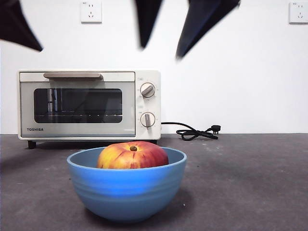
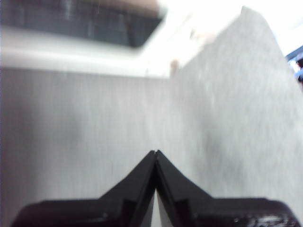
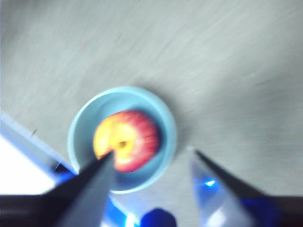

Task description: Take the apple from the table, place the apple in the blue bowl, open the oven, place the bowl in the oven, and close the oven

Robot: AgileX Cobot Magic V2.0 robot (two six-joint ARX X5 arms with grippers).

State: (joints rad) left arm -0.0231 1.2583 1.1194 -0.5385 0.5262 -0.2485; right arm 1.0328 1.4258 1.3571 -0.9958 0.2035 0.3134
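The red and yellow apple (image 1: 133,155) lies inside the blue bowl (image 1: 126,192), which stands on the dark grey table (image 1: 250,183) near the front. Behind it at the left is the cream oven (image 1: 89,104), its door closed. My right gripper (image 1: 161,52) hangs open high above the bowl, holding nothing. In the right wrist view the apple (image 3: 127,140) and the bowl (image 3: 165,124) lie below that gripper (image 3: 151,158), blurred. My left gripper (image 2: 155,152) is shut and empty above bare table, with the oven (image 2: 80,23) blurred beyond it. It shows as a black tip (image 1: 18,26) at the top left.
The oven's black cord and plug (image 1: 197,132) lie on the table to the right of the oven. A white wall with two sockets (image 1: 91,11) stands behind. Bare tabletop lies to the right of the bowl.
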